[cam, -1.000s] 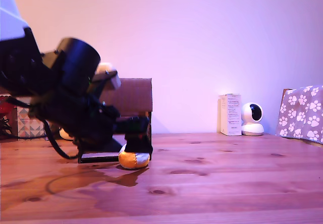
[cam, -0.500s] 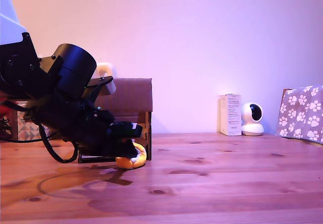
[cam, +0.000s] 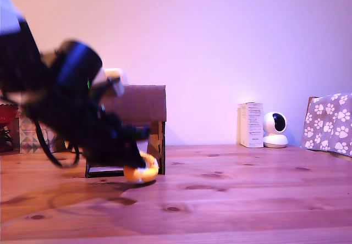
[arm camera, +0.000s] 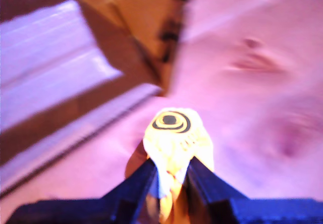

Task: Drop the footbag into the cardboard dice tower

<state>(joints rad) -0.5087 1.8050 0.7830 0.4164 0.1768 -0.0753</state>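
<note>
We see our gripper [arm camera: 169, 176] clenched on the footbag [arm camera: 176, 135], low over the table [cam: 231, 200], and just behind it the cardboard tower [cam: 144, 105], its top well above the ball, so up, then over.

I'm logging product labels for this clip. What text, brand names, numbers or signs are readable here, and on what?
No text is readable.
White box: printed lines, too small to read.
Footbag: a dark ring mark on a yellow panel, no letters.
Paw-print cloth: pattern only.
Cardboard dice tower: plain.
</note>
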